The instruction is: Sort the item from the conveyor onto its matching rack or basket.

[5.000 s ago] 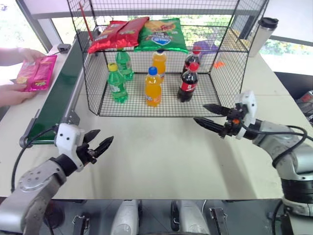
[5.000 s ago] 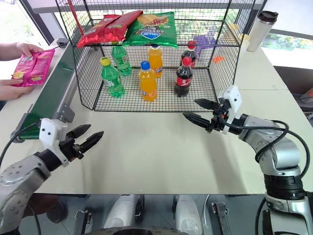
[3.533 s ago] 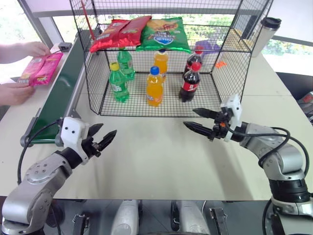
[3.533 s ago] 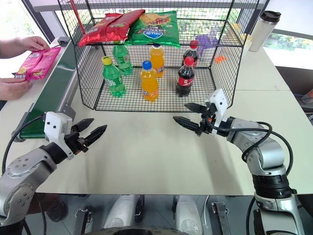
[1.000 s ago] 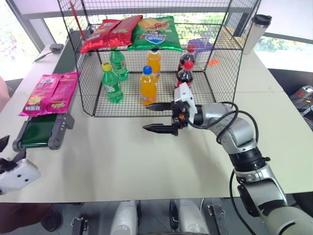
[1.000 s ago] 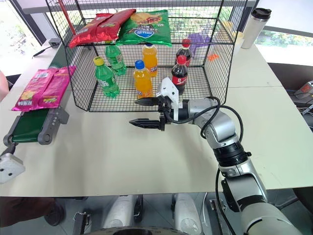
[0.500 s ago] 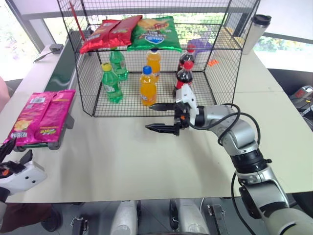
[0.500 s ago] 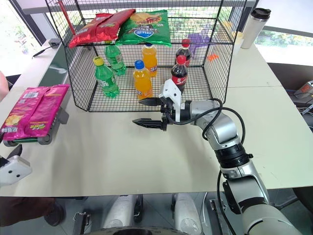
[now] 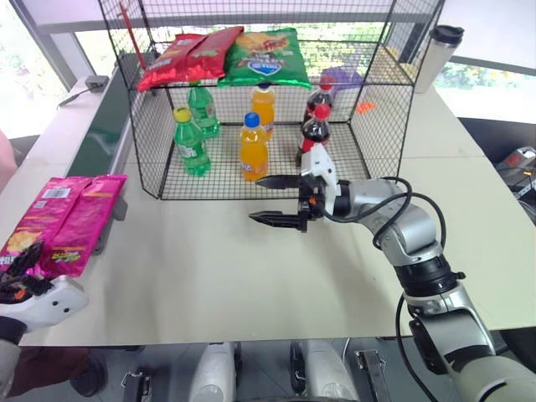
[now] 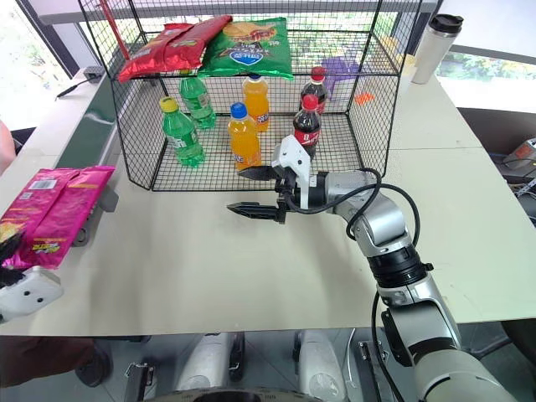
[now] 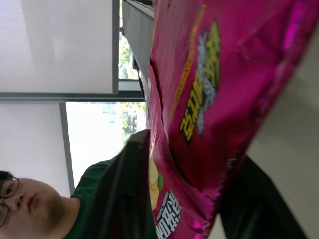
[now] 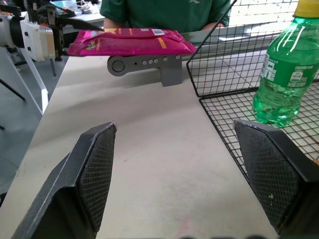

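Although the left gripper (image 9: 18, 270) sits at the very edge of the head views, its black fingers (image 11: 124, 199) can be seen in its wrist view closing either side of the near end of the magenta crisp bag (image 9: 63, 222), not yet holding it. The bag lies over the near end of the conveyor (image 9: 107, 126), hiding the roller there and overhanging toward the table (image 9: 209, 260) edge. White Chinese characters and yellow chips show on the bag, but the writing cannot be read. The right gripper (image 9: 270, 199) hangs just in front of the wire rack (image 9: 385, 126), its two fingers spread wide with nothing between them. On the rack's upper shelf lie two red crisp bags (image 9: 188, 54) and a green crisp bag (image 9: 270, 57) with a blue oval logo. On its floor stand two green bottles (image 9: 191, 141), two orange bottles (image 9: 254, 147) and two cola bottles (image 9: 315, 127). A lidded tumbler (image 9: 433, 57) stands beyond the rack, and a person in a green top (image 12: 164, 12) is partly cut off.
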Tool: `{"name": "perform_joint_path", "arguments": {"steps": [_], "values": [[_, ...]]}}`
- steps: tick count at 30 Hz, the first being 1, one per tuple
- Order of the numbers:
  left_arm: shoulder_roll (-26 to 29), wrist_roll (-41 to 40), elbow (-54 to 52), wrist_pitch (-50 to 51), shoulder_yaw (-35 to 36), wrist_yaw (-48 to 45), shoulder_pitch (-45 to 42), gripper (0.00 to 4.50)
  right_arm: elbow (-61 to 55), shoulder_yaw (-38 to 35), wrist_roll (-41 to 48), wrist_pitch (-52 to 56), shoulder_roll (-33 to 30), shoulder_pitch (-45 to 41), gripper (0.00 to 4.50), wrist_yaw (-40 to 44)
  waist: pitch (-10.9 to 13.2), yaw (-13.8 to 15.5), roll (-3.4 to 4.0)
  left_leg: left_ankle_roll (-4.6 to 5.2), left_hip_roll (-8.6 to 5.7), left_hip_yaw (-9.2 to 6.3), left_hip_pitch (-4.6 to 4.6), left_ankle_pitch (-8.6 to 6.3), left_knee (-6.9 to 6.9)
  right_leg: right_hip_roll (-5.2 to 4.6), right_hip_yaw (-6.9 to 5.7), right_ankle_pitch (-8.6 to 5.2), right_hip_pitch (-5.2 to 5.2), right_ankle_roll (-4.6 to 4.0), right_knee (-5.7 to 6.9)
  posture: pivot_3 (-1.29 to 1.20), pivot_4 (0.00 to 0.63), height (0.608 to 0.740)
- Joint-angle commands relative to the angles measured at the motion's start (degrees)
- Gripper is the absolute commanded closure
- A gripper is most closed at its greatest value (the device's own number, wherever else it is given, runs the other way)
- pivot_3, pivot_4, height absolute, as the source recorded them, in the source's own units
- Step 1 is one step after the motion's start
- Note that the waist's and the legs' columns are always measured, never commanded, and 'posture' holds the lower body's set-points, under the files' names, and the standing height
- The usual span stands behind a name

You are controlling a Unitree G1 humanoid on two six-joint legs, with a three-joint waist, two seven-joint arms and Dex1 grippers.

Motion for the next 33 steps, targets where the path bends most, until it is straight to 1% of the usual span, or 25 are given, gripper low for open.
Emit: {"name": "perform_joint_path", "arguments": {"steps": [1, 5, 7, 9, 12, 13, 15, 16, 18, 20, 21, 23, 24, 25, 27, 30, 32, 33], "values": [[0.61, -0.01, -1.40, -0.01, 1.27, 0.09, 0.33, 4.49, -1.32, -1.45, 0.21, -1.11, 0.16, 0.14, 0.62, -0.48, 0.00, -0.01, 0.00, 0.00, 0.00, 0.02, 0.00, 0.00, 0.00, 0.00, 0.01, 0.00, -0.03, 0.01, 0.04, 0.00, 0.150, 0.740], [0.43, -1.56, -2.84, 1.53, 3.34, -0.79, 0.00, 4.49, -0.57, -1.31, 0.00, -1.65, 0.32, 0.06, 0.62, -0.55, -0.01, 0.03, -0.01, 0.00, 0.00, 0.04, 0.01, 0.00, 0.04, -0.01, 0.02, 0.00, -0.15, 0.01, 0.35, 0.00, 0.150, 0.740], [0.26, -3.79, -3.90, 3.35, 4.86, -2.04, -0.61, 4.49, 0.11, -1.18, -0.25, -2.07, 0.53, -0.10, 0.62, -0.51, -0.01, 0.02, -0.01, 0.00, 0.03, 0.04, 0.04, 0.00, 0.06, 0.03, 0.02, 0.00, -0.16, 0.00, 0.41, 0.00, 0.150, 0.740], [1.11, -10.65, -6.37, 6.96, 8.52, -6.44, -1.52, 4.49, 1.28, -1.16, -0.61, -2.73, 0.76, -0.50, 0.62, -0.33, -0.04, 0.02, -0.06, 0.00, 0.08, 0.03, 0.05, 0.00, 0.09, 0.10, 0.02, 0.01, -0.16, -0.02, 0.44, 0.00, 0.150, 0.740], [4.05, -22.40, -10.02, 16.01, 15.83, -14.81, -4.18, 4.49, 3.18, -1.55, -0.91, -3.52, 0.86, -1.44, 0.62, 0.05, -0.04, 0.04, -0.07, 0.00, 0.17, -0.01, 0.04, 0.01, 0.12, 0.19, 0.02, 0.03, -0.16, -0.09, 0.44, 0.00, 0.150, 0.740], [6.51, -26.53, -10.76, 20.00, 19.23, -18.96, -4.78, 4.49, 3.87, -1.90, -0.76, -3.56, 0.85, -1.89, 0.62, 0.16, -0.04, 0.01, -0.08, 0.00, 0.17, -0.01, 0.05, 0.01, 0.12, 0.21, 0.02, 0.03, -0.16, -0.10, 0.44, 0.00, 0.150, 0.740], [13.90, -37.50, -10.84, 31.82, 28.40, -28.26, -7.86, 4.49, 6.16, -3.12, -0.05, -3.62, 0.95, -3.37, 0.62, 0.40, -0.04, 0.01, -0.08, -0.04, 0.16, -0.04, 0.04, 0.03, 0.16, 0.30, 0.01, 0.05, -0.17, -0.15, 0.47, 0.00, 0.150, 0.740], [17.38, -41.48, -10.32, 36.49, 32.16, -32.56, -8.86, 4.49, 7.13, -3.59, 0.17, -3.69, 1.11, -4.00, 0.62, 0.45, -0.02, -0.04, -0.08, -0.04, 0.17, -0.04, 0.05, 0.03, 0.15, 0.32, 0.01, 0.05, -0.17, -0.15, 0.45, 0.00, 0.150, 0.740], [22.91, -46.15, -8.58, 43.02, 37.47, -38.58, -10.78, 4.49, 8.73, -4.44, 0.66, -3.70, 1.52, -5.11, 0.62, 0.71, -0.02, -0.06, -0.24, -0.05, 0.17, -0.01, 0.06, 0.03, 0.16, 0.41, 0.03, 0.07, -0.20, -0.19, 0.49, 0.00, 0.150, 0.740], [28.64, -50.03, -5.77, 50.27, 42.04, -45.26, -12.53, 4.49, 10.28, -5.57, 1.50, -3.36, 2.10, -6.26, 0.62, 1.08, 0.02, -0.23, -0.08, -0.08, 0.16, 0.03, 0.08, 0.05, 0.14, 0.42, 0.05, 0.08, -0.20, -0.22, 0.46, 0.00, 0.150, 0.740], [33.63, -51.75, -2.33, 55.13, 45.12, -50.95, -13.44, 4.49, 10.69, -6.36, 2.36, -2.70, 2.30, -6.97, 0.62, 1.41, 0.01, -0.26, -0.11, -0.08, 0.13, 0.13, 0.12, 0.05, 0.07, 0.38, 0.10, 0.08, -0.20, -0.21, 0.43, 0.00, 0.150, 0.740], [40.81, -54.59, 2.29, 62.91, 49.60, -61.22, -14.94, 4.49, 10.93, -7.69, 4.03, -1.36, 2.60, -7.77, 0.62, 1.97, 0.04, -0.32, -0.13, -0.08, 0.16, 0.13, 0.12, 0.05, 0.03, 0.51, 0.09, 0.07, -0.26, -0.21, 0.47, 0.00, 0.150, 0.740], [43.44, -55.79, 3.94, 65.73, 50.83, -65.42, -16.11, 4.49, 10.61, -8.37, 5.14, -0.25, 2.55, -7.95, 0.62, 2.29, 0.06, -0.39, -0.10, -0.08, 0.17, 0.16, 0.13, 0.05, -0.02, 0.54, 0.11, 0.07, -0.27, -0.21, 0.46, 0.00, 0.150, 0.740], [44.96, -56.24, 4.85, 67.51, 51.35, -68.14, -17.14, 4.49, 10.40, -8.79, 5.85, 0.49, 2.49, -8.04, 0.62, 2.47, 0.05, -0.40, -0.11, -0.08, 0.17, 0.18, 0.13, 0.05, -0.04, 0.54, 0.13, 0.07, -0.28, -0.21, 0.47, 0.00, 0.150, 0.740], [49.30, -59.98, 8.39, 70.87, 51.09, -71.10, -23.06, 4.49, 9.18, -10.30, 8.27, 3.13, 1.98, -8.23, 0.62, 2.69, 0.07, -0.40, -0.08, -0.09, 0.17, 0.22, 0.16, 0.05, -0.10, 0.52, 0.15, 0.07, -0.28, -0.21, 0.43, 0.00, 0.150, 0.740], [54.22, -65.06, 13.18, 74.48, 48.36, -71.43, -32.53, 4.49, 7.59, -12.42, 11.04, 6.31, 1.20, -8.50, 0.62, 2.21, 0.08, -0.44, -0.12, -0.09, 0.19, 0.21, 0.14, 0.06, -0.12, 0.54, 0.16, 0.06, -0.33, -0.22, 0.46, 0.00, 0.150, 0.740], [56.02, -68.33, 15.45, 75.24, 45.28, -70.01, -38.00, 4.49, 7.47, -13.56, 11.90, 7.15, 0.83, -8.84, 0.62, 1.83, 0.08, -0.45, -0.11, -0.09, 0.18, 0.23, 0.15, 0.06, -0.11, 0.54, 0.19, 0.07, -0.32, -0.21, 0.45, 0.00, 0.150, 0.740], [56.75, -72.32, 16.63, 75.00, 42.56, -68.10, -41.03, 4.49, 8.08, -14.36, 12.28, 7.20, 0.71, -9.32, 0.62, 1.68, 0.08, -0.44, -0.11, -0.09, 0.18, 0.25, 0.17, 0.06, -0.11, 0.53, 0.22, 0.06, -0.31, -0.21, 0.47, 0.00, 0.150, 0.740]]}}
